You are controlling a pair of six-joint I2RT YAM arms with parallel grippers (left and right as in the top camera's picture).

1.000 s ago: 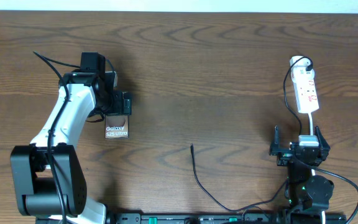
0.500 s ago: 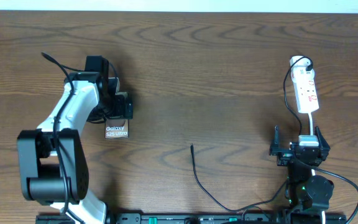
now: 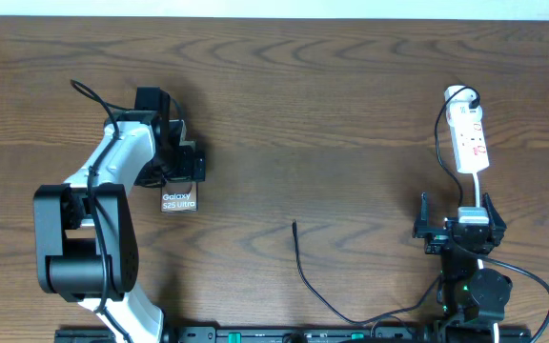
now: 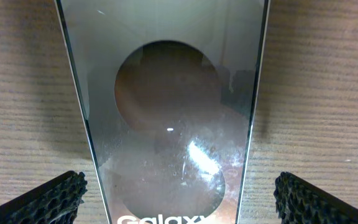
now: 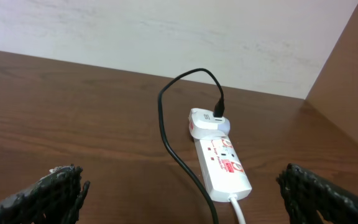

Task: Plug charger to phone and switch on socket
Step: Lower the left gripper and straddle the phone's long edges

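The phone (image 3: 179,201) lies flat on the wooden table, its white "Galaxy S25 Ultra" end showing below my left gripper (image 3: 181,170), which covers the rest. In the left wrist view the glossy phone (image 4: 169,112) fills the middle. My left gripper (image 4: 179,205) is open, a fingertip (image 4: 48,202) standing off each long edge. The charger cable tip (image 3: 294,225) lies loose mid-table, and its cable curves toward the front edge. The white socket (image 3: 470,138) sits at the far right, ahead of my open, empty right gripper (image 3: 456,211). The right wrist view shows the socket (image 5: 224,167) with red-marked switches.
A white adapter (image 5: 207,121) with a black plug sits at the socket's far end. Its black cable (image 5: 176,155) runs back toward my right gripper (image 5: 185,199), beside the socket's white lead (image 5: 238,208). A pale wall stands behind the table.
The left arm's rear links have swung up and to the right, while its gripper stays over the phone. The right arm, charger and socket have not moved.
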